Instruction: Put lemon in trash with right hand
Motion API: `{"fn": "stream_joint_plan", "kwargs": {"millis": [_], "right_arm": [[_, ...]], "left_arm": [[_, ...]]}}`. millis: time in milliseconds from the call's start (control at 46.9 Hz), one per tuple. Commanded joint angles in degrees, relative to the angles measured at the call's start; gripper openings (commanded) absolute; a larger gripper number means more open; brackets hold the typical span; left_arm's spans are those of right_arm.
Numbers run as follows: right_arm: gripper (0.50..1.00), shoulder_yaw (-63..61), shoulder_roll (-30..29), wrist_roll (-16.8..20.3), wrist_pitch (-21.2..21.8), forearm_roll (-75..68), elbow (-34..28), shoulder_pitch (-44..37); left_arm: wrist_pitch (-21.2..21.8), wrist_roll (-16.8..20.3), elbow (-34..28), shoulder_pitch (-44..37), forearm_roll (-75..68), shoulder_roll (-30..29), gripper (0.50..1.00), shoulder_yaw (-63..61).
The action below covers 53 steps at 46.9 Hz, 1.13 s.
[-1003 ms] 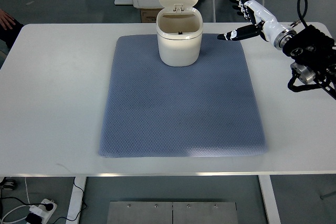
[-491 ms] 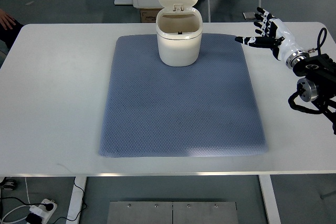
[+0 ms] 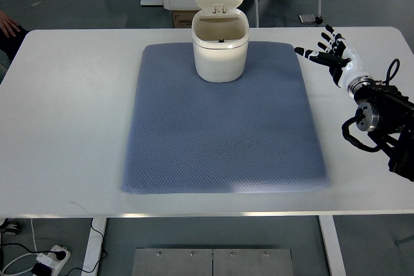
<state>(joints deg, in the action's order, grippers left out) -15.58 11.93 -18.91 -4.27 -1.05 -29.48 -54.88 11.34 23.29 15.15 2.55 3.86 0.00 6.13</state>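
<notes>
A cream trash bin (image 3: pixel 220 50) stands at the far edge of the blue-grey mat (image 3: pixel 223 127) with its lid flipped up and open. No lemon shows anywhere; the inside of the bin is mostly hidden by its rim. My right hand (image 3: pixel 326 53) hovers over the white table just past the mat's far right corner, fingers spread and empty. Its arm (image 3: pixel 381 114) comes in from the right edge. The left arm is out of view.
The white table (image 3: pixel 65 127) surrounds the mat on all sides. A person's hand (image 3: pixel 8 25) shows at the far left edge beyond the table. Cabinets and chair legs stand behind the table's far edge.
My right hand has drawn back to the right and toward me, away from the bin, and come down closer to the table. Its fingers stay spread and empty.
</notes>
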Motion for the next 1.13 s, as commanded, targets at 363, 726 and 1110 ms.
{"fn": "stream_joint_plan", "kwargs": {"millis": [363,726,1110], "right_arm": [[1.0,-9.4,-3.8,3.0,0.4,-2.0,2.8,1.4],[1.0,-15.4,-4.8,4.0,-0.1,-9.2,7.5,1.8],[1.0,-16.8,-6.0,4.1,-0.2,-9.4,7.6,3.0]], "left_arm": [[0.0,0.0,0.1,0.0,0.0,0.0,1.0,0.0],[0.0,0.0,0.0,0.0,0.0,0.0,1.0,0.0],[0.0,0.0,0.0,0.0,0.0,0.0,1.0,0.0]]}}
